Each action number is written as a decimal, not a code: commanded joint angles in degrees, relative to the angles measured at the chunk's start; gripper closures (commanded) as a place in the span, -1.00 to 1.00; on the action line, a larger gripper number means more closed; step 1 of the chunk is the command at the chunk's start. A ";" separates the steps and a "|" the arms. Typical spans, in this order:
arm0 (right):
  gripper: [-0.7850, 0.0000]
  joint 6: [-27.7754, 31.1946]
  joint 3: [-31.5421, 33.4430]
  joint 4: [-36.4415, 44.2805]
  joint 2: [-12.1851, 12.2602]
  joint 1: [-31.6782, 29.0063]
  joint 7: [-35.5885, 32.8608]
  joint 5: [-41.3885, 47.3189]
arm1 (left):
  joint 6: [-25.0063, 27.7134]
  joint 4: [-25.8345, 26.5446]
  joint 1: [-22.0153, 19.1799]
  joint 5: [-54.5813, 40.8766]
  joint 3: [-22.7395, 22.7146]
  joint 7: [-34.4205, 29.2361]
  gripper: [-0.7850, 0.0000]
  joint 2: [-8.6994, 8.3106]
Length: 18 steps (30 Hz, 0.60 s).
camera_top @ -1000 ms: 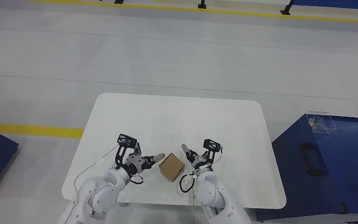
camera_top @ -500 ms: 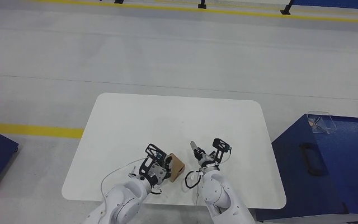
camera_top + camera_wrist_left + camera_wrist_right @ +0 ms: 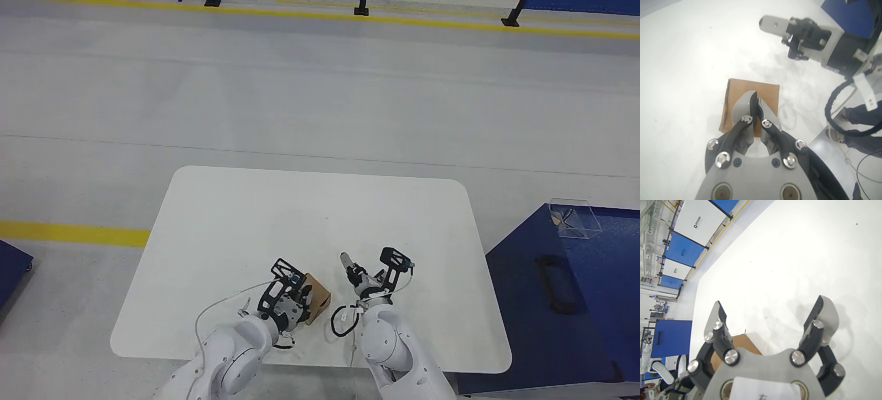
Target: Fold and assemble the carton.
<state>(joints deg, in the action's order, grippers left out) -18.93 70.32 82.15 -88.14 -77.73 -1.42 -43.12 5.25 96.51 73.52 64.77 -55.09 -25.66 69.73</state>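
Left pincer point(image 3: 755, 97): fingers pressed together, gripping nothing, tips over the carton point(image 3: 738, 88).
Right pincer point(image 3: 769, 303): spread wide, empty, near the carton's far side.
Room: white table point(image 3: 300, 210) ahead of both; its edge close behind.

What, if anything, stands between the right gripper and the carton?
Nothing visible. Only bare table lies between the open right gripper and the carton. The shut left gripper sits over the carton's top, not in that gap.
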 commanded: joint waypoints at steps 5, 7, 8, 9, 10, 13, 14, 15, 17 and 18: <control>-1.00 0.00 0.00 0.00 0.00 0.00 0.00 0.00 | 0.92 0.92 1.06 2.15 -0.39 -3.01 1.00 -0.27; -1.00 0.00 0.00 0.00 0.00 0.00 0.00 0.00 | 0.06 0.24 -0.16 3.37 0.27 -5.03 1.00 -0.04; -1.00 0.00 0.00 0.00 0.00 0.00 0.00 0.00 | -0.55 0.15 -0.30 3.30 0.48 -4.65 1.00 0.10; -1.00 0.00 0.00 0.00 0.00 0.00 0.00 0.00 | -0.52 0.43 -0.31 2.80 0.52 -4.00 1.00 0.19; -1.00 0.00 0.00 0.00 0.00 0.00 0.00 0.00 | -0.37 0.95 -0.08 2.56 0.33 -2.92 1.00 0.20; -1.00 0.00 0.00 0.00 0.00 0.00 0.00 0.00 | 0.38 1.96 1.11 3.00 -0.30 -2.75 1.00 0.00; -1.00 0.00 0.00 0.00 0.00 0.00 0.00 0.00 | 0.59 2.05 1.15 3.21 -0.37 -3.44 1.00 -0.04; -1.00 0.00 0.00 0.00 0.00 0.00 0.00 0.00 | 0.89 1.91 1.12 3.25 -0.33 -4.01 1.00 -0.03; -1.00 0.00 0.00 0.00 0.00 0.00 0.00 0.00 | 1.42 1.28 0.67 3.26 -0.25 -5.31 1.00 0.01; -1.00 0.00 0.00 0.00 0.00 0.00 0.00 0.00 | 1.16 1.25 0.46 3.72 -0.23 -5.44 1.00 0.05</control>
